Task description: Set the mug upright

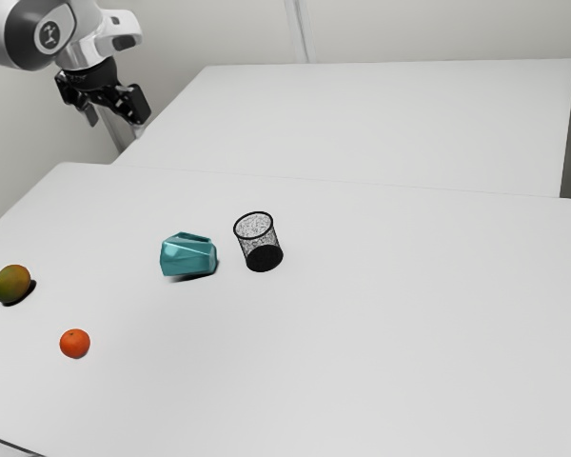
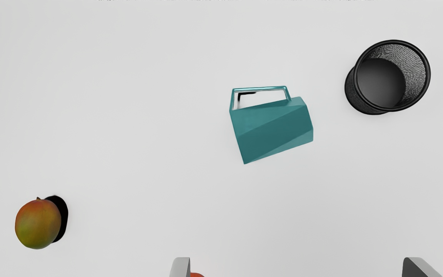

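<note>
The teal faceted mug [image 1: 187, 256] lies on its side on the white table, between the mango and the black mesh cup in the exterior view. In the wrist view the mug [image 2: 273, 129] shows its angular handle out to one side, away from my fingertips. My gripper [image 1: 114, 116] hangs high above the table at the exterior view's upper left, well apart from the mug. Seen from the wrist, the gripper [image 2: 296, 267] is open, its two fingertips wide apart with no object held between them.
A black mesh cup [image 1: 259, 242] stands close beside the mug. A mango [image 1: 12, 284] and an orange [image 1: 75, 344] rest on the table [image 1: 381, 352] toward the exterior view's left. Another white surface [image 1: 381, 119] lies behind the table.
</note>
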Available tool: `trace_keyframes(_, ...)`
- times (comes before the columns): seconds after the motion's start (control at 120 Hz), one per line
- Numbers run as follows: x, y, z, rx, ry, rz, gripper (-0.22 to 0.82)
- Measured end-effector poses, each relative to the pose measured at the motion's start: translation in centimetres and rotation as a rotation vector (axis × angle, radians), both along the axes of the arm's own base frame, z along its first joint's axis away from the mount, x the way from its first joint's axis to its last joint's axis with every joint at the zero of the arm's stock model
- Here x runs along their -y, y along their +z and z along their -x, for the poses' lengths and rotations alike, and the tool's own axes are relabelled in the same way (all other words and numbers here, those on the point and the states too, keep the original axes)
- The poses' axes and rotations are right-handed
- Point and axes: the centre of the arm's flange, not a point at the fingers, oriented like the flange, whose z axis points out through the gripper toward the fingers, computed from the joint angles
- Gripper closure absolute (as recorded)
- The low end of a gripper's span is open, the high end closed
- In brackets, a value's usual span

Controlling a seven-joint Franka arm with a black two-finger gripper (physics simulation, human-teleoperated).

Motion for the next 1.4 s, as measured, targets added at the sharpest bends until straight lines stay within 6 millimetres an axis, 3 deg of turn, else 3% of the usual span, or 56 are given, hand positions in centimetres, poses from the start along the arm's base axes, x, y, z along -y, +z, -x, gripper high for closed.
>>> trace_keyframes(0.233,0.0,-0.8,-0.7,0.000,-0.023,-0.005,0.00)
trace_keyframes(0.283,-0.8,-1.0,-1.0,0.003,-0.012,-0.005,0.00)
trace_keyframes(0.383,-3.8,-2.0,-1.3,-0.001,0.043,0.040,0.00)
trace_keyframes(0.475,-8.0,-3.6,-0.6,-0.019,0.136,0.148,0.00)
trace_keyframes(0.7,-18.4,-13.0,-0.1,-0.117,0.388,0.421,0.00)
trace_keyframes(0.775,-20.9,-16.2,-0.4,-0.137,0.457,0.507,0.00)
trace_keyframes(0.95,-19.4,-22.5,-3.2,-0.207,0.480,0.654,0.00)
trace_keyframes(1.125,-20.5,-27.5,-3.9,-0.255,0.538,0.738,0.00)
trace_keyframes(1.4,-20.7,-33.2,-6.4,-0.276,0.585,0.841,0.00)
